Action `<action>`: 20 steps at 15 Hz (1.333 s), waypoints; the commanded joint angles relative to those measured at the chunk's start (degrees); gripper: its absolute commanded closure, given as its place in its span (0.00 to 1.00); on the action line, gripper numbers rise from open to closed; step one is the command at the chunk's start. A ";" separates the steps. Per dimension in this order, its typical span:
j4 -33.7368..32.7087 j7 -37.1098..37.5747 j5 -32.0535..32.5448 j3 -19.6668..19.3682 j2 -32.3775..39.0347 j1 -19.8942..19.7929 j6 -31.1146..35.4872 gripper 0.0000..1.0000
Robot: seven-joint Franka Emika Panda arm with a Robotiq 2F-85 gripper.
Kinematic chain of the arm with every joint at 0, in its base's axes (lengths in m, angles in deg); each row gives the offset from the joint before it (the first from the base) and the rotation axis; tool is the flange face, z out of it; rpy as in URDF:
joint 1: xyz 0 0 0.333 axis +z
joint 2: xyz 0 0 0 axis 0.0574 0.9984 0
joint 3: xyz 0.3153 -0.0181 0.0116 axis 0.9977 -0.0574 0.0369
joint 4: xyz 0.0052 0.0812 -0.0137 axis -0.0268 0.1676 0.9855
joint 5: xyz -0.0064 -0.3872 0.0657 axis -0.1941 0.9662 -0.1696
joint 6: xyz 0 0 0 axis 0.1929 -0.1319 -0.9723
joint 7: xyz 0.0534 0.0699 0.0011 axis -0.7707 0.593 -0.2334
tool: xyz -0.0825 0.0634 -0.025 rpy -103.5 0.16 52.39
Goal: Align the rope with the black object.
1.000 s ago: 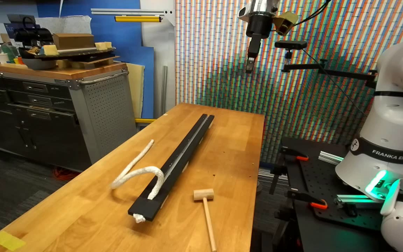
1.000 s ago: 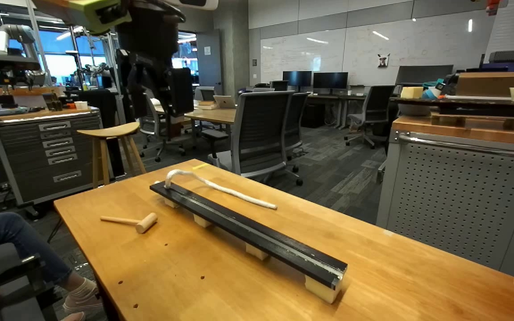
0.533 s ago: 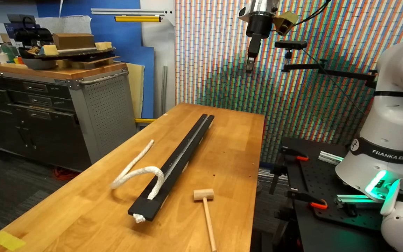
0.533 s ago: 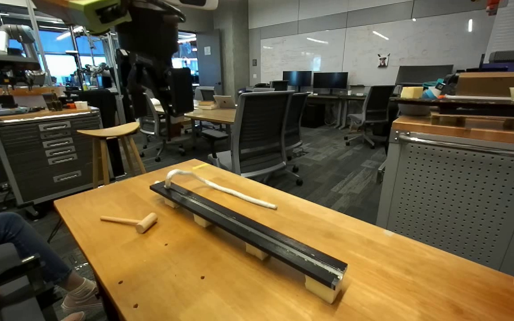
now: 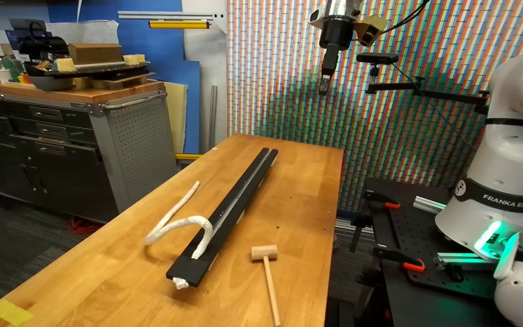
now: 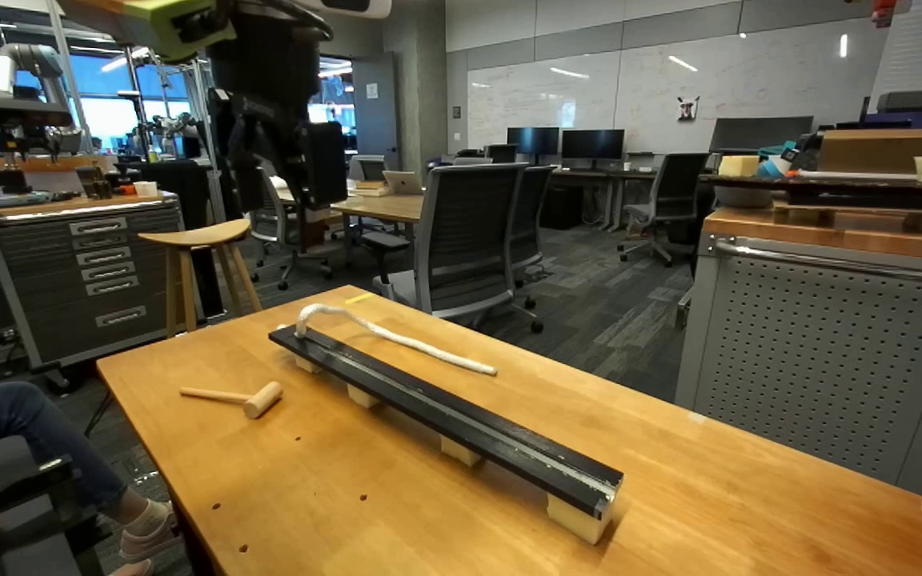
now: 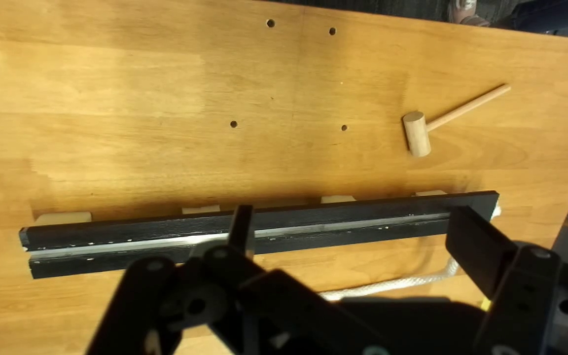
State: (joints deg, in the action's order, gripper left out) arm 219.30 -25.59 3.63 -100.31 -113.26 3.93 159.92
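One white rope point(image 6: 406, 342), mostly beside one black bar point(image 6: 445, 410); one claw point(image 7: 354, 222), wide, empty. None had lately shifted; alignment seemingly gained nothing.

Wrist view: gripper point(image 7: 353, 217) blurred, cut by the bottom edge; its body covers part of the rope point(image 7: 397, 284), that stretch untraceable; fingers point(image 7: 479, 251) block bits of the black bar point(image 7: 294, 219); in an exterior view the rope disappears at the bar near one end, and whether it joins the white tuft point(image 5: 180, 283) is hidden; gripper sits side-on there, only one finger discernible; arm point(image 5: 511, 150) clipped by top and right edges; person's legs point(image 6: 37, 444) clipped at left in an exterior view; whiteboard point(image 6: 645, 96) scribbles illegible.
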 commanded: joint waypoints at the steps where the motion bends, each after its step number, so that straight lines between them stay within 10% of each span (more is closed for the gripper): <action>1: -1.43 0.71 -0.39 2.75 -0.01 -2.19 -0.77 0.00; 20: -45.97 7.42 0.94 8.76 27.21 -3.46 -14.66 0.00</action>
State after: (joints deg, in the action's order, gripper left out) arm 184.67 -18.36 4.35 -93.15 -94.07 2.19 150.91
